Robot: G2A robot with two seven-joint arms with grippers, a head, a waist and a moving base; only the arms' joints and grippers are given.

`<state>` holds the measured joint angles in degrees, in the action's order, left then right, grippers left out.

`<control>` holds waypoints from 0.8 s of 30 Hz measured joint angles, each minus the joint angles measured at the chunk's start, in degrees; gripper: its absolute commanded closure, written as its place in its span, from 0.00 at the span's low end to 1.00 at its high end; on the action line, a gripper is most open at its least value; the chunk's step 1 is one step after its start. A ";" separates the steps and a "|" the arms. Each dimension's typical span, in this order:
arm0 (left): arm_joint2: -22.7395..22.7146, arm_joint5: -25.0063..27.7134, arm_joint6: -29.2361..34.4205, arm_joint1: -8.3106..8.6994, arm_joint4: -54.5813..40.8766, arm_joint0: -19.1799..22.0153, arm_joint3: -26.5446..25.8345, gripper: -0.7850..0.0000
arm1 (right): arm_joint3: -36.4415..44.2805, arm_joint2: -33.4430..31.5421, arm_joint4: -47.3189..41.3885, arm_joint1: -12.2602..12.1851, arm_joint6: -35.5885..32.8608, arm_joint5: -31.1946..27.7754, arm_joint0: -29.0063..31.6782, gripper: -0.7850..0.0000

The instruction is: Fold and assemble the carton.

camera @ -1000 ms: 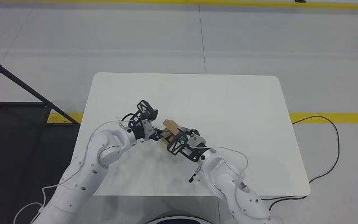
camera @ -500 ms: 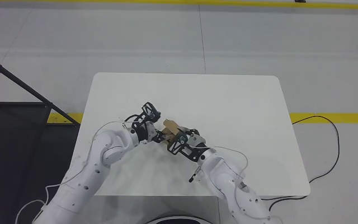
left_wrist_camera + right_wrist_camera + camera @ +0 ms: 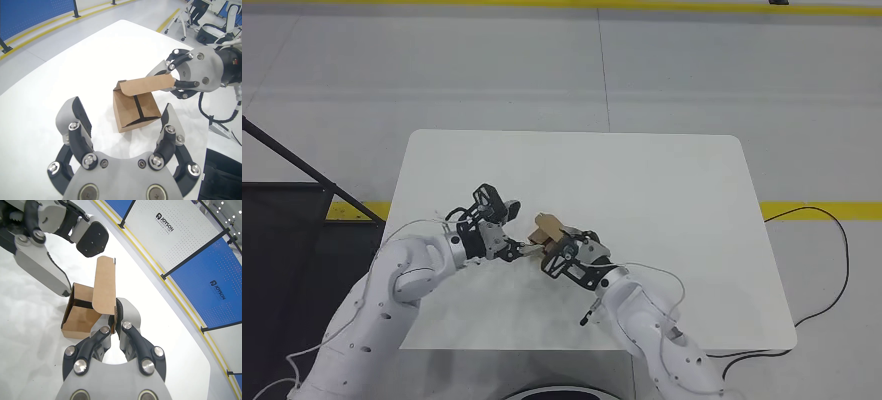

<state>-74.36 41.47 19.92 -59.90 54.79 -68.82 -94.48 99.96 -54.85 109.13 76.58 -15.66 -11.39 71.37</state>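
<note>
Bright, even light from above; the carton (image 3: 132, 111) casts a faint soft shadow on the white table (image 3: 47, 85).

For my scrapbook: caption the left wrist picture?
Open left end effector faces a carton; right end effector pinches its flap.

L arm (image 3: 407, 280), R arm (image 3: 652, 325) wearing glossy white shells, thin pale cables (image 3: 654, 268) trailing alongside. L gripper (image 3: 123, 109), R gripper (image 3: 113, 317) showing silver-grey plates, blk linkages, round screws (image 3: 88, 161), blk textured pads (image 3: 81, 111). Blk cable (image 3: 202, 111) looping off R wrist.
</note>
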 measured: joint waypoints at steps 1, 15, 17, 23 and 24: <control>-0.61 -0.24 -0.24 0.10 -0.23 -0.50 -0.66 0.00 | -0.04 0.08 0.43 0.02 -0.03 0.16 0.04 1.00; 0.86 -11.45 -6.71 -1.06 -4.23 0.95 0.85 0.00 | -0.04 1.17 4.12 0.39 -0.44 1.30 0.56 1.00; 1.91 -12.76 -6.44 -1.33 -3.74 2.04 1.88 0.00 | -0.11 1.18 4.38 0.44 -0.44 1.34 0.61 1.00; 5.49 -16.24 -5.44 -2.13 -0.26 4.89 4.37 0.00 | -0.32 1.21 4.80 0.61 -0.36 1.56 0.66 1.00; 5.96 -16.64 -5.54 -2.25 0.26 5.15 4.62 0.00 | -0.32 1.22 4.89 0.64 -0.38 1.60 0.67 0.94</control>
<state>-68.40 24.82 14.38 -62.14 55.05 -63.67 -89.86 99.64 -53.63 114.03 77.22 -16.05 -9.79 72.05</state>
